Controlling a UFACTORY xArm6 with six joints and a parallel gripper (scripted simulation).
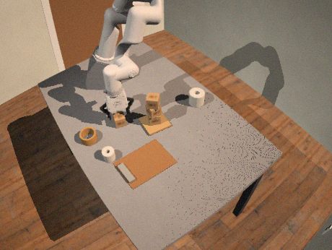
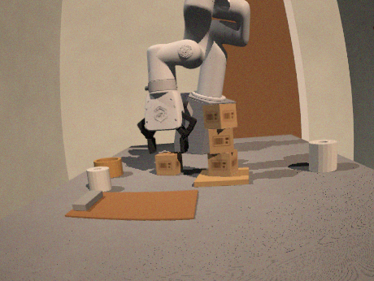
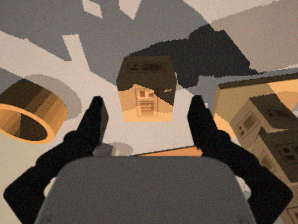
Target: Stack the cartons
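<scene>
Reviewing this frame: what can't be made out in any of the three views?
- Printed numbers: each brown cube carton stands on its numbered face, both the loose carton and the three stacked on the small square wooden board.
- Side label print: too small and blurred, every view.
- Arm's upper links: cut by the top edge, top and exterior views.
- Stack's top: cropped at the wrist view's right edge.
</scene>
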